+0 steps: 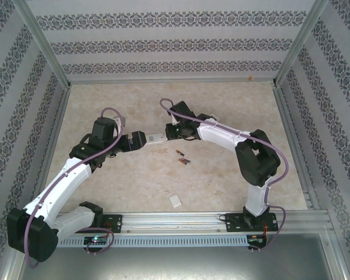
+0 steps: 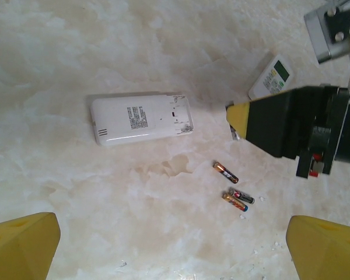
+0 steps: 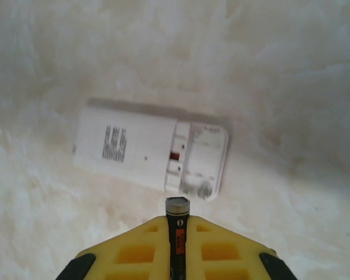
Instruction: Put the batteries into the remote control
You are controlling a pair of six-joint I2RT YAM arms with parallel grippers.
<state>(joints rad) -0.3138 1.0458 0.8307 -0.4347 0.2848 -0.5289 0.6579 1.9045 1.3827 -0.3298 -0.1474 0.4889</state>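
RIGHT: right gripper clamped on one battery, just short of the remote and its open bay | LEFT: left gripper fingers apart, empty | SPARES: three batteries loose near remote | RISK — cell may tilt or slip on entry; unheld remote may skid.

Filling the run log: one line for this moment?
right gripper: shut on battery | remote: bay open | left gripper: open | three batteries: on table

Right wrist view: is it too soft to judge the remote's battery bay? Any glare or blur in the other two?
Right wrist: soft and washed out, print on the remote unreadable, its bay discernible; the battery in the right pincer is sharpest. Left wrist: crisper, even light, faint shadow along the remote, three loose batteries distinct. Top external: no glare, the loose ones mere specks.
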